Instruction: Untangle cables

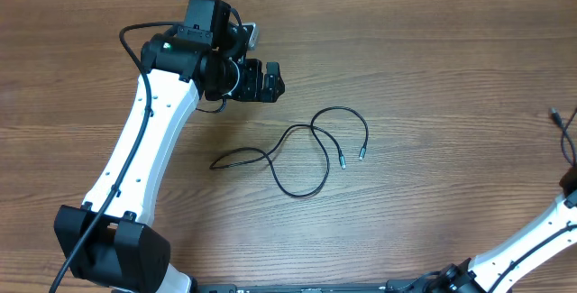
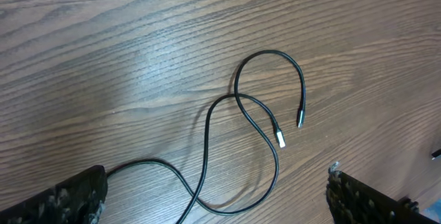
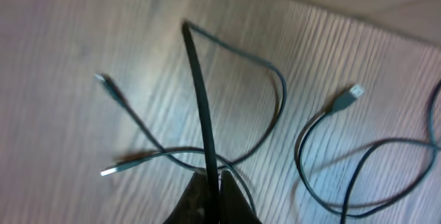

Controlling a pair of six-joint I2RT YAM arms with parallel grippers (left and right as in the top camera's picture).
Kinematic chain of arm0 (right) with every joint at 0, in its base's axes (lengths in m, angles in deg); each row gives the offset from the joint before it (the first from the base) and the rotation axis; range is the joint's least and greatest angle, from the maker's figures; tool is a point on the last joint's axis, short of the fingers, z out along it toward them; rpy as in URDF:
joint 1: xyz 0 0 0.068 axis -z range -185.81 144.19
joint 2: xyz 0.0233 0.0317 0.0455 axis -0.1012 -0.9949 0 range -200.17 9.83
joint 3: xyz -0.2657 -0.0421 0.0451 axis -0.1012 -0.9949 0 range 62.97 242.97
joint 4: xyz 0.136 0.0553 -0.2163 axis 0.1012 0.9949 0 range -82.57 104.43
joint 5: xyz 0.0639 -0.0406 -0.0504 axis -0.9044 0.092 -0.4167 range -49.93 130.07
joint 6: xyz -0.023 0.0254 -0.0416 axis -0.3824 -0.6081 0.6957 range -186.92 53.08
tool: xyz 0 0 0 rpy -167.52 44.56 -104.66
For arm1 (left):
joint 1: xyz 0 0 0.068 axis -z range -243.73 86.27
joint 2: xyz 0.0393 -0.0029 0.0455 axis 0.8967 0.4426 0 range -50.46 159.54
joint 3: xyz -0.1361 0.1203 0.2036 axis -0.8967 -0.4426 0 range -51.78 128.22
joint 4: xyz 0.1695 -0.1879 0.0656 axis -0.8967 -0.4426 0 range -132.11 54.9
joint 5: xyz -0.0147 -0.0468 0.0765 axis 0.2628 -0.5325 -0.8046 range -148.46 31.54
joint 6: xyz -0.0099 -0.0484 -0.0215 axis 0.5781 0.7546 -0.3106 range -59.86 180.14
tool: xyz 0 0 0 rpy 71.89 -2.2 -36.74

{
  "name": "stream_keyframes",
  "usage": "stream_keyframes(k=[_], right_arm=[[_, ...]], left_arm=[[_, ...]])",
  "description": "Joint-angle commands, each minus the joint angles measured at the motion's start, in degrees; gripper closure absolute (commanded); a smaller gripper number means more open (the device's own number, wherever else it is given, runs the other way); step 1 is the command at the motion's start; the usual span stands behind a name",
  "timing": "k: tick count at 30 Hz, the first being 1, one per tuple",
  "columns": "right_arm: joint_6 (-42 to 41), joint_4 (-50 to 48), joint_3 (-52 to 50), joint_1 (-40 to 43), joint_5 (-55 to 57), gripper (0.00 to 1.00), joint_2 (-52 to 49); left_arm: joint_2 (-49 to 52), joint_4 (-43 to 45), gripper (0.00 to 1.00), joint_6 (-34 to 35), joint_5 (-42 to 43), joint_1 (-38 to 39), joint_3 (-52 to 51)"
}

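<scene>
Cables [image 2: 237, 97]: thin black cords on the wooden table [image 1: 451, 230]; the one that matters now is a loose cord [image 1: 312, 128] lying flat and crossing itself in a couple of open loops; it looks to me like a single cord doubled back, though I can't be sure
Where it lies: to the right of the left gripper [image 1: 273, 80] and back towards the robot's base; near it, not touching; the left wrist view shows it spread out just beyond the parted fingers
Long axis: roughly left to right; the folded end lies to the left, the two plug ends [image 2: 281, 140] lie side by side at the right; the looped middle is the part nearest the left gripper
Left gripper: released, fingers wide apart, nothing between them
Right gripper [image 3: 210, 191]: clenched, seemingly on a lifted cord [image 3: 199, 93] that rises from between its fingertips; that picture is blurred; it is well away to the right of the left gripper
Nearer arm: the left, plainly
Coming move, as I judge it: the left gripper would need to drop down and rightwards onto the crossing; jaws set across the strand, not along it
</scene>
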Motion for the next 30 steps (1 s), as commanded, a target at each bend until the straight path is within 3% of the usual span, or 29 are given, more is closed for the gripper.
stream_keyframes(k=[1,4,6,7,8,9,11,17,30], right_arm=[[-1.2,-1.0,-4.6,1.4,-2.6,0.96,-1.0],[-1.2,-2.8,-8.3,1.4,-3.2,0.71,-1.0],[-1.1,-3.8,-9.9,1.4,-4.8,0.63,-1.1],[-1.1,-4.1,-10.5,1.4,-6.1,0.53,-1.1],[-1.1,-4.1,-11.0,1.4,-7.5,0.42,-1.1],[-1.1,-4.2,-11.5,1.4,-9.2,0.20,-1.1],[0.0,-4.0,-11.5,1.4,-11.5,0.00,-1.1],[2.6,-3.6,-11.5,1.4,-15.9,0.00,-1.1],[13.2,-5.6,-11.3,-0.6,-39.8,0.00,-0.5]], left_arm=[[0.6,0.1,0.00,-0.3,-0.4,0.2,0.8],[0.6,0.1,0.00,-0.3,-0.4,0.2,0.8],[0.6,0.1,0.00,-0.3,-0.4,0.2,0.8],[0.6,0.1,0.00,-0.3,-0.4,0.2,0.8],[0.6,0.1,0.00,-0.3,-0.4,0.2,0.8],[0.6,0.0,0.00,-0.3,-0.4,0.2,0.8],[0.6,0.1,0.00,-0.3,-0.4,0.2,0.8],[0.6,0.1,0.00,-0.3,-0.4,0.2,0.8],[0.6,0.1,0.00,-0.3,-0.4,0.1,0.8]])
